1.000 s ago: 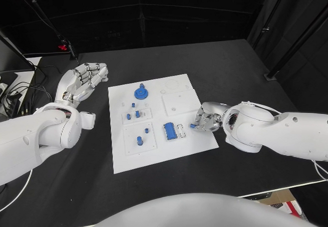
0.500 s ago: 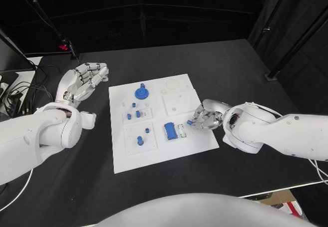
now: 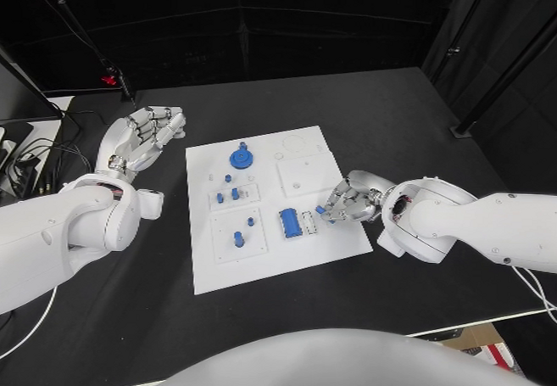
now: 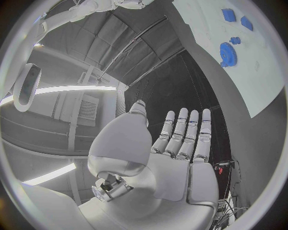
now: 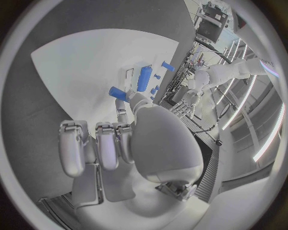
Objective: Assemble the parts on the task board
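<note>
The head view is evenly lit from above: the white task board [image 3: 271,235] reads bright against the black table [image 3: 392,112], and the room behind falls to near darkness. Shadows are soft and short. The head picture is sharp throughout. Both wrist views bend straight edges strongly toward the circle's rim; long ceiling light strips [image 4: 66,89] glare pale there.

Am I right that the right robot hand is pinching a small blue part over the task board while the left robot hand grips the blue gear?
Not quite: the left robot hand is held open above the table, apart from the blue gear on the task board, as the head view shows. The right robot hand does pinch a small blue part.
</note>
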{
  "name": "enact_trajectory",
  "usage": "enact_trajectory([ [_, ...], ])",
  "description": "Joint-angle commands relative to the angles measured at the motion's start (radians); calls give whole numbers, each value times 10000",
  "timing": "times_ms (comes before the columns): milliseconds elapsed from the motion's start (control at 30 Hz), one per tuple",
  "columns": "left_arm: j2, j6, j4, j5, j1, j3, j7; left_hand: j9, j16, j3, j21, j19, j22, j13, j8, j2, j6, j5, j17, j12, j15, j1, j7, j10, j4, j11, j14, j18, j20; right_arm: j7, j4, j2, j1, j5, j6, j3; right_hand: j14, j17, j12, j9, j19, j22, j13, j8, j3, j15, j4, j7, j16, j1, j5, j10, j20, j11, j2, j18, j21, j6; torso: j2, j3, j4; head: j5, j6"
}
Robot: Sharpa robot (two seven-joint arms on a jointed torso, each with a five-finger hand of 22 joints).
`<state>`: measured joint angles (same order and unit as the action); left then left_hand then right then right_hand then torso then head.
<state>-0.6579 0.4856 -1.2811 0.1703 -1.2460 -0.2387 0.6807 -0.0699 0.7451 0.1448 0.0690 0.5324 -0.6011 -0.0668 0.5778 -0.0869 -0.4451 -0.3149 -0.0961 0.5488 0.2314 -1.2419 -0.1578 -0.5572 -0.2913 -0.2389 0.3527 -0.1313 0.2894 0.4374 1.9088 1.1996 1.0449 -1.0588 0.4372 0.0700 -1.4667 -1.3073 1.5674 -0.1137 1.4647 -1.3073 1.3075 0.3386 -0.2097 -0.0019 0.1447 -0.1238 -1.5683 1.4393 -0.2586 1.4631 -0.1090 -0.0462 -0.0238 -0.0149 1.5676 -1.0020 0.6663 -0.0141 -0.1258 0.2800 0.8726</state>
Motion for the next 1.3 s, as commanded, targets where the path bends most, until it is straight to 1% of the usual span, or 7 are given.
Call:
enact_trajectory([
  [33, 31, -63, 8, -13, -16, 10, 871, 13, 31, 40, 44, -16, 15, 12, 44, -124, 58, -60, 10, 44, -9, -1, -1222, 56, -5, 12, -53, 137, 3, -305, 6, -44, 19, 2201, -353, -4, -1041, -2635, 34, 19, 1061, -2635, 2633, -79, 13, -66, -70, 195, -25, -79, -71, 1077, 79, 51, -23, 149, 32, -272, 12, 2, -7, -30, 0],
  [200, 53, -60, 14, -13, -16, 10, 864, 13, 31, 40, 44, -16, 15, 12, 44, -124, 58, -60, 10, 44, -9, -1, -1222, 56, -5, 12, -53, 137, 3, -303, -156, -181, 22, 3641, -667, -5, -1041, -2635, 34, 19, 1061, -2635, 2633, -137, 54, -65, -53, 196, -25, -156, -114, 1077, 78, 51, -27, 149, 32, -318, 9, 8, -12, -26, 0],
  [367, 70, -58, 18, -13, -16, 10, 843, 13, 38, 45, 44, -18, 18, 12, 50, -131, 63, -63, 17, 51, -9, -5, -1222, 58, -4, 12, -52, 138, 3, -163, -349, -342, 22, 4146, -728, -5, -1041, -2635, 34, 19, 1061, -2635, 2633, -202, 113, -64, -18, 201, -25, -262, -136, 1077, 77, 56, -29, 149, 32, -371, 6, 2, 5, -47, 0],
  [533, 79, -64, 16, -13, -16, 10, 831, 13, 38, 45, 44, -18, 18, 12, 50, -131, 63, -63, 17, 51, -9, -5, -1222, 58, -4, 12, -52, 138, 3, -71, -537, -526, 22, 4292, -561, -4, -1041, -2635, 34, 18, 1061, -2635, 2633, -208, 116, -64, -18, 204, -25, -267, -144, 1077, 77, 57, -26, 149, 32, -379, 3, 4, 5, -46, 0],
  [667, 86, -67, 19, -13, -16, 10, 832, 13, 38, 45, 44, -18, 18, 12, 50, -131, 63, -63, 17, 51, -9, -5, -1222, 58, -4, 12, -52, 138, 3, -195, -557, -580, 22, 4331, -304, -4, -1041, -2635, 34, 18, 1061, -2635, 2633, -220, 122, -66, -13, 203, -25, -280, -155, 1077, 77, 57, -21, 149, 32, -385, 10, -19, -2, -97, 0],
  [933, 89, -67, 30, -13, -16, 10, 824, 13, 38, 45, 44, -18, 18, 12, 50, -131, 63, -63, 17, 51, -9, -5, -1222, 58, -4, 12, -52, 138, 3, -481, -512, -583, 21, 4350, 252, -4, -1041, -2635, 34, 19, 1061, -2635, 2633, -278, 165, -68, 12, 200, -25, -354, -193, 1077, 78, 57, -14, 149, 32, -418, 5, 3, 25, -87, 0],
  [1300, 110, -81, 49, -13, -15, 10, 825, 14, 47, 51, 44, -22, 21, 12, 57, -139, 68, -67, 26, 60, -9, -10, -1223, 61, -4, 12, -51, 139, 3, -518, -553, -654, 21, 4352, 385, -4, -1041, -2635, 34, 23, 1061, -2635, 2633, -397, 267, -71, 85, 194, -25, -518, -222, 1077, 80, 54, -15, 149, 32, -474, 4, 1, 2, -65, 0],
])
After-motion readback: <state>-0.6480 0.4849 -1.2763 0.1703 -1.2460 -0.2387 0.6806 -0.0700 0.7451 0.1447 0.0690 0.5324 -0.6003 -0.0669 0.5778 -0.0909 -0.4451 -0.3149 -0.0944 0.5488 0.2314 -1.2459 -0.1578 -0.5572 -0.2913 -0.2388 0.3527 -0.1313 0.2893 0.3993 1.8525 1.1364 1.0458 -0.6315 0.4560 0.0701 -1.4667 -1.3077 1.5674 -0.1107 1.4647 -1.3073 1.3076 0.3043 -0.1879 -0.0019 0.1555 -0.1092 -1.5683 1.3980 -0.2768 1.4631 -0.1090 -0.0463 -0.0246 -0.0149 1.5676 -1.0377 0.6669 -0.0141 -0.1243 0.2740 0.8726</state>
